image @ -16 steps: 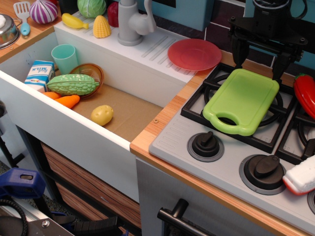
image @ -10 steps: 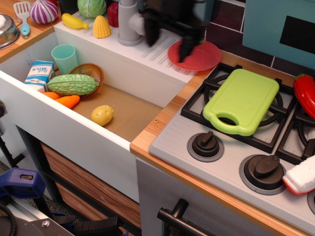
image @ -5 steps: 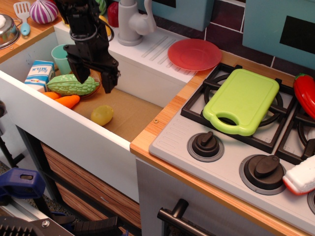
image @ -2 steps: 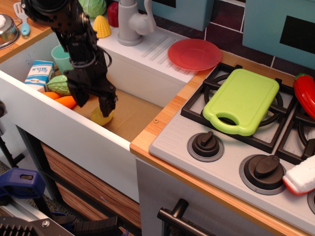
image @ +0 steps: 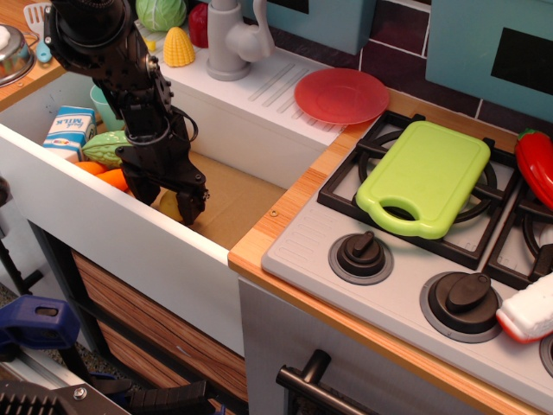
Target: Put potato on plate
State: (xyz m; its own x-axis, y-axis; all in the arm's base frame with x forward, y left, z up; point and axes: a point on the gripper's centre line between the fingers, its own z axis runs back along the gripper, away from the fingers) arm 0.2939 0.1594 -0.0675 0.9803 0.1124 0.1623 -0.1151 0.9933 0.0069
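Note:
The potato (image: 172, 206) is a small pale-yellow lump on the brown floor of the sink (image: 242, 194), mostly hidden by my gripper. My gripper (image: 168, 198) is low in the sink with its black fingers (image: 193, 204) spread on either side of the potato, open around it. I cannot tell whether the fingers touch it. The red-pink plate (image: 341, 95) lies empty on the white drainboard behind the sink, to the right, far from the gripper.
In the sink, left of the gripper, are a green gourd (image: 105, 148), an orange carrot (image: 111, 179), a milk carton (image: 69, 130) and a teal cup (image: 102, 97). The faucet (image: 229, 39) and corn (image: 179, 47) stand behind. A green cutting board (image: 428, 177) lies on the stove.
My arm has swung from above the stove, past the plate, leftward and down into the sink. Over the last second, the gripper has dropped around the potato.

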